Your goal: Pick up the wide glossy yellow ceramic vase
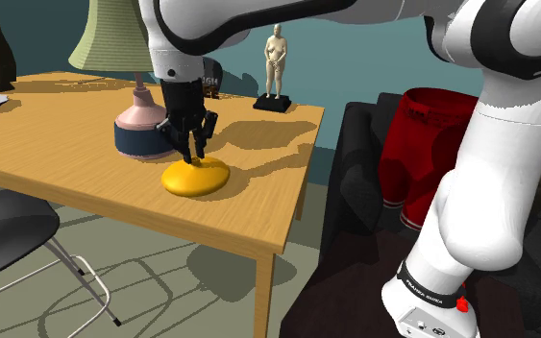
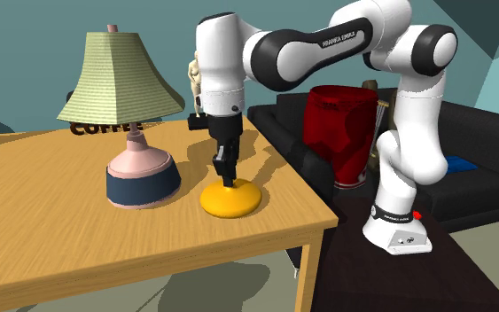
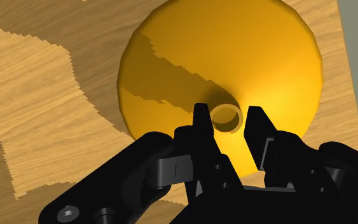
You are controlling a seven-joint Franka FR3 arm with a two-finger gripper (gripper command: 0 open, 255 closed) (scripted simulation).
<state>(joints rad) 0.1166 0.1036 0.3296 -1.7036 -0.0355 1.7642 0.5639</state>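
Note:
The wide, glossy yellow vase point(image 1: 199, 181) point(image 2: 233, 203) point(image 3: 190, 51) sits on the wooden table point(image 1: 268, 202) near its front edge, flat-bodied with a short narrow neck pointing up. My black gripper point(image 1: 193, 154) point(image 2: 228, 177) point(image 3: 227, 113) comes straight down over it. In the wrist view the two fingers stand apart on either side of the neck, very close to it, with a thin gap still showing at one finger. The vase rests on the table.
A lamp with a pink-and-blue base point(image 1: 141, 130) point(image 2: 139, 177) and green shade stands just beside the vase. A pale figurine point(image 1: 276, 62) is at the table's back. A dark chair point(image 1: 9, 226), a black sofa point(image 2: 469, 177) and a red object point(image 1: 436, 144) surround the table.

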